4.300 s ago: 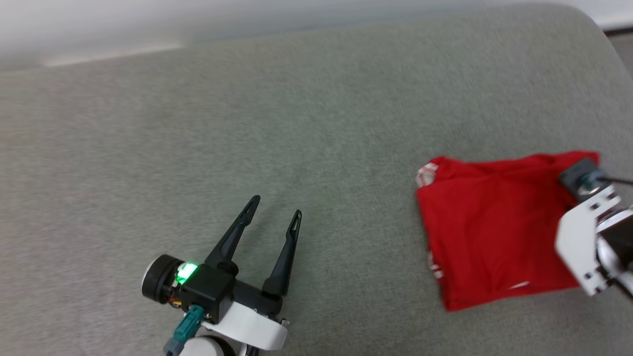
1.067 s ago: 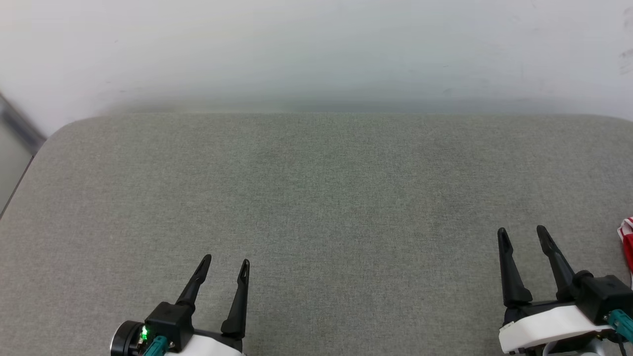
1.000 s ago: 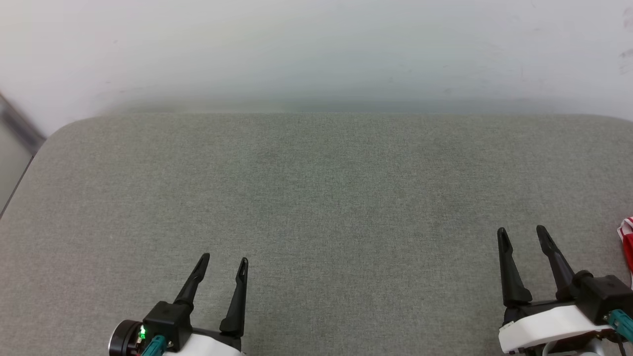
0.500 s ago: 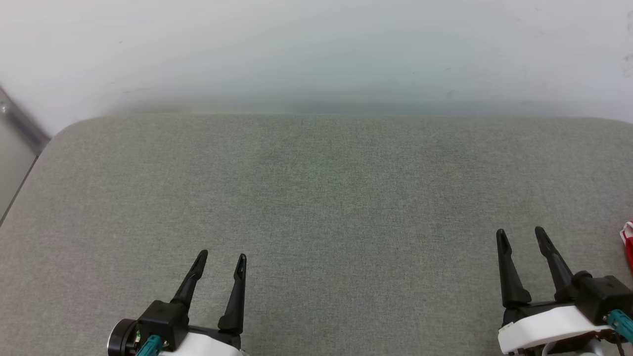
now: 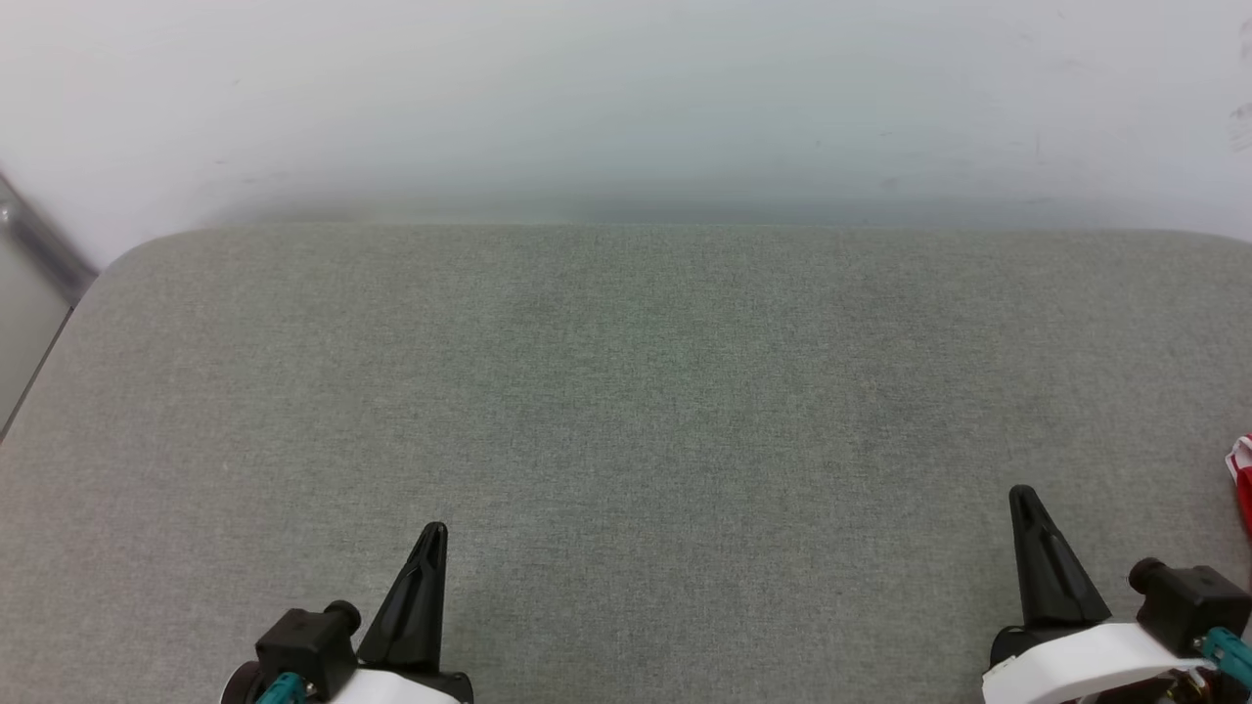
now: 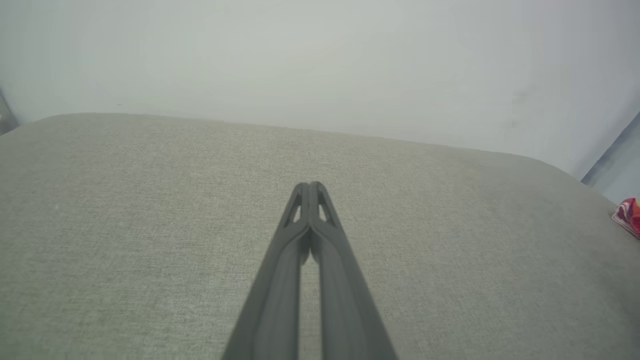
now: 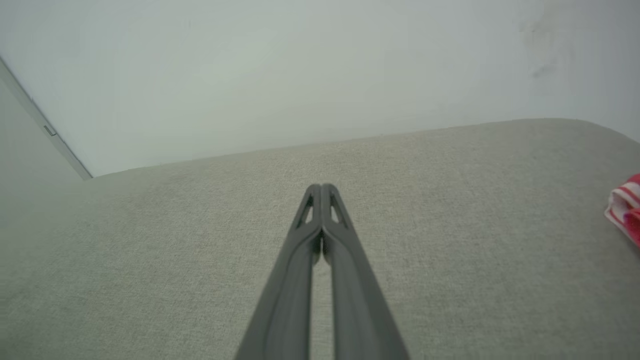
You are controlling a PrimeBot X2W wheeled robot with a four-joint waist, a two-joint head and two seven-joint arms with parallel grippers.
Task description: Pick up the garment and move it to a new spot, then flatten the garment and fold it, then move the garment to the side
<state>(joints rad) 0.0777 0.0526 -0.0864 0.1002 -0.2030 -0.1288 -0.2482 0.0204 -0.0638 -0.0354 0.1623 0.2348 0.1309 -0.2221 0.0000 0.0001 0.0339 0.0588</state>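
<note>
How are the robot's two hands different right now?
The left hand sits at the lower left, far from the garment; the right hand sits at the lower right, close to it. The left hand leans rightward, while the right hand leans leftward. Both are dark, shut and holding nothing, over the grey cushion.

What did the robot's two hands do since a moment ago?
Both the left hand and the right hand were open and have snapped shut on nothing. The red shirt stays at the right edge of the grey cushion, untouched, and the hands rest near the same spots.
</note>
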